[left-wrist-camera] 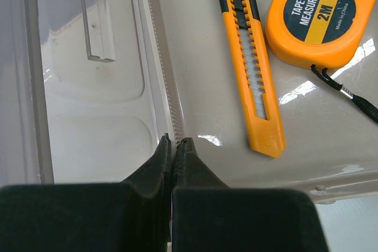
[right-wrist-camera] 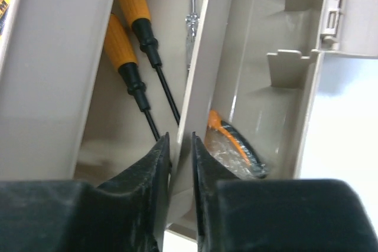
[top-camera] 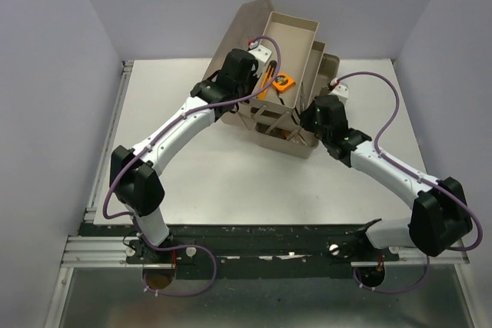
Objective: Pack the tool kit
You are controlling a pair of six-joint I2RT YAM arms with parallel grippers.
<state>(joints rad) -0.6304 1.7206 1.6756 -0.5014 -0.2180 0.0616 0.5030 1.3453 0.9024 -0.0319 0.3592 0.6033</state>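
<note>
Treat the toolbox [top-camera: 300,150], open between both arms, as stiff, light, slick plastic; take hold by the thin tray walls. Note left gripper [left-wrist-camera: 172,143] fully closed at the wall of the knife's tray, right gripper [right-wrist-camera: 181,146] nearly closed astride a tray wall [right-wrist-camera: 198,75]. Count inside the toolbox: three screwdrivers [right-wrist-camera: 131,4], one knife [left-wrist-camera: 251,57], one tape measure [left-wrist-camera: 319,16], one orange-and-black tool.

"TAPE MEASURE 2M" on tape measure [left-wrist-camera: 318,19]
</note>
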